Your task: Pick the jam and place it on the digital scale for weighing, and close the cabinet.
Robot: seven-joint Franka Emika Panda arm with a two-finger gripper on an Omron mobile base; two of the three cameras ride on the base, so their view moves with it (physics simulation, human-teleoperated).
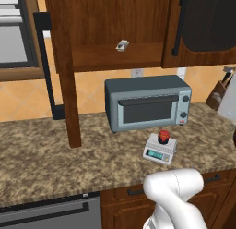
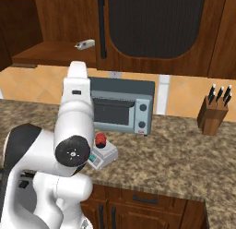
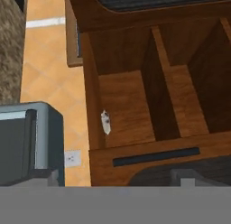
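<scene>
The jam (image 1: 163, 136), a tiny jar with a red lid, stands on the digital scale (image 1: 159, 152) on the counter in front of the toaster oven. From the right, the jam (image 2: 100, 140) and the scale (image 2: 105, 158) sit just beside my arm. The cabinet (image 1: 115, 20) hangs above with its left door (image 1: 64, 71) swung out edge-on and its right door (image 2: 156, 25) shut. My gripper (image 3: 115, 178) is open, holds nothing and faces the cabinet's shelves (image 3: 131, 110). That door's black handle (image 3: 155, 156) lies close below it.
A small grey-white boxy item (image 1: 122, 45) lies on the cabinet's lower shelf. The blue-grey toaster oven (image 1: 147, 103) stands against the wall under the cabinet. A knife block (image 2: 214, 112) stands at the right. My white arm (image 2: 73, 131) rises at the counter's front edge.
</scene>
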